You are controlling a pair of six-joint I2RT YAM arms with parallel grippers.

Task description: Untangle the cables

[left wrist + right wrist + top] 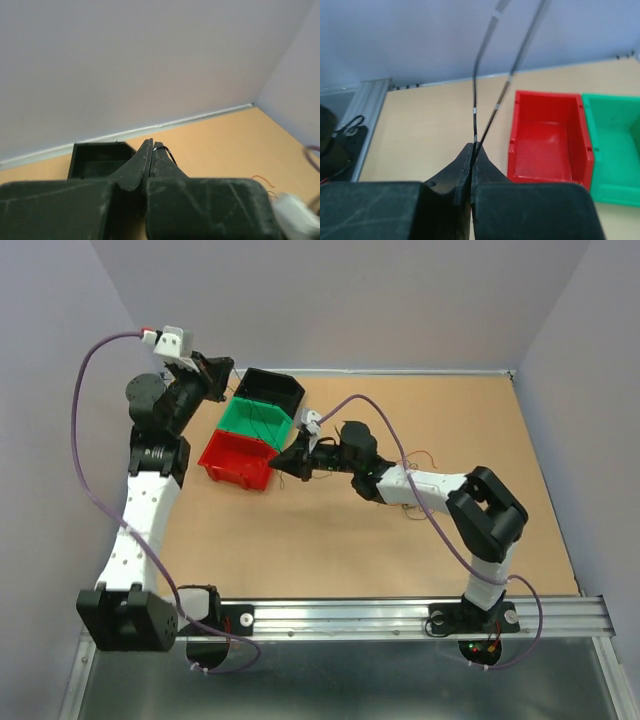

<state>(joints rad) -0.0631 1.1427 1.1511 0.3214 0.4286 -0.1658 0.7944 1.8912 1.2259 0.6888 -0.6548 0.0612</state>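
My right gripper (pixel 474 146) is shut on a thin black wire (pixel 475 100) whose two strands rise from the closed tips. In the top view it (pixel 284 464) is held well above the table by the red bin's (pixel 238 458) right end. My left gripper (pixel 152 145) is shut, with a thin black wire (pixel 169 152) looping out at the tip. In the top view it (pixel 222 380) is raised beside the black bin (pixel 274 388). A few hair-thin loose wires (pixel 424 454) lie on the table around my right forearm. A red wire (pixel 263 179) shows on the table.
Red, green (pixel 256 420) and black bins stand in a diagonal row at the back left; thin wires hang in the air above the green one. The red bin (pixel 547 140) looks empty in the right wrist view, with the green bin (pixel 615 150) beside it. Grey walls enclose the table.
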